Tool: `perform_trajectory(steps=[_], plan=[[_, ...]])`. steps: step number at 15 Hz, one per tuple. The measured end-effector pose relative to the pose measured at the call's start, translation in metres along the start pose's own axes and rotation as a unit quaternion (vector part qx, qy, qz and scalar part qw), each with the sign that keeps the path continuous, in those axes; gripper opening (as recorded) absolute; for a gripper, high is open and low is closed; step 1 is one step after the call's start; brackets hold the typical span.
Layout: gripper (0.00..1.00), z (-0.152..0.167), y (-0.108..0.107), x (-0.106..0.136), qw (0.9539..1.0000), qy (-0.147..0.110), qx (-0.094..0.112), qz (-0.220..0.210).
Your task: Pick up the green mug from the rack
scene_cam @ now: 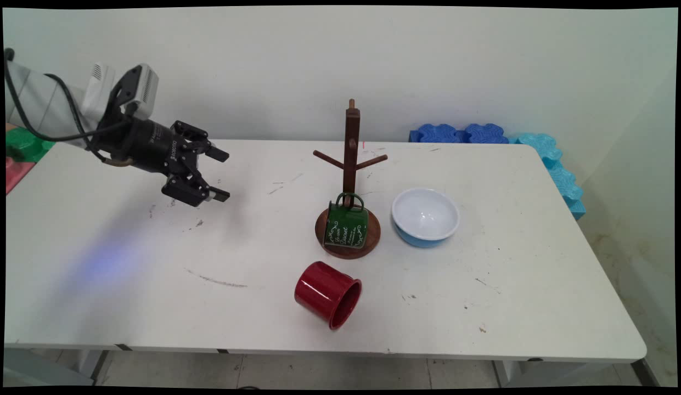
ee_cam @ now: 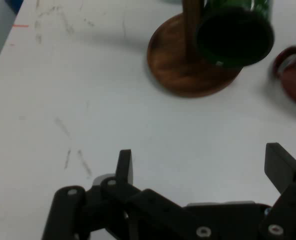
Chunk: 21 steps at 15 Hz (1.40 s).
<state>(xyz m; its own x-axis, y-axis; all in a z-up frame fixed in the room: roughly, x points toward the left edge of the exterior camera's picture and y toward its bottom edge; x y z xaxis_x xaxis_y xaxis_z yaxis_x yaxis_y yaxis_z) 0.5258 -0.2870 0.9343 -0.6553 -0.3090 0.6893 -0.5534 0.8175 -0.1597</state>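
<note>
My gripper [scene_cam: 221, 174] hovers above the left half of the white table [scene_cam: 153, 307], pointing right, open and holding nothing; in the hand view its gap [ee_cam: 200, 162] frames bare tabletop. To its right stands a brown wooden mug tree [scene_cam: 350, 164] on a round base [ee_cam: 182, 75]. A green mug [scene_cam: 347, 224] is on its side low on the tree, its dark opening [ee_cam: 234, 37] facing the hand camera. A red mug [scene_cam: 327, 294] lies on its side in front of the tree, seen at the right edge [ee_cam: 292, 75] of the hand view.
A bowl [scene_cam: 426, 216], white inside and blue outside, stands right of the tree. Blue foam pieces [scene_cam: 538, 151] line the table's far right edge. Green and red foam blocks [scene_cam: 19, 153] sit at the far left.
</note>
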Motion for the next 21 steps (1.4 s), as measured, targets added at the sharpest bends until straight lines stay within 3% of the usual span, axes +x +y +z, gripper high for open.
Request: perform_trajectory(steps=[7, 21], plan=[[1.0, -0.004, 0.012, 0.008, 0.9969, 0.046, -0.035, -0.053], [1.0, 0.035, 0.011, -0.017, 0.9808, 0.112, -0.08, -0.137]])
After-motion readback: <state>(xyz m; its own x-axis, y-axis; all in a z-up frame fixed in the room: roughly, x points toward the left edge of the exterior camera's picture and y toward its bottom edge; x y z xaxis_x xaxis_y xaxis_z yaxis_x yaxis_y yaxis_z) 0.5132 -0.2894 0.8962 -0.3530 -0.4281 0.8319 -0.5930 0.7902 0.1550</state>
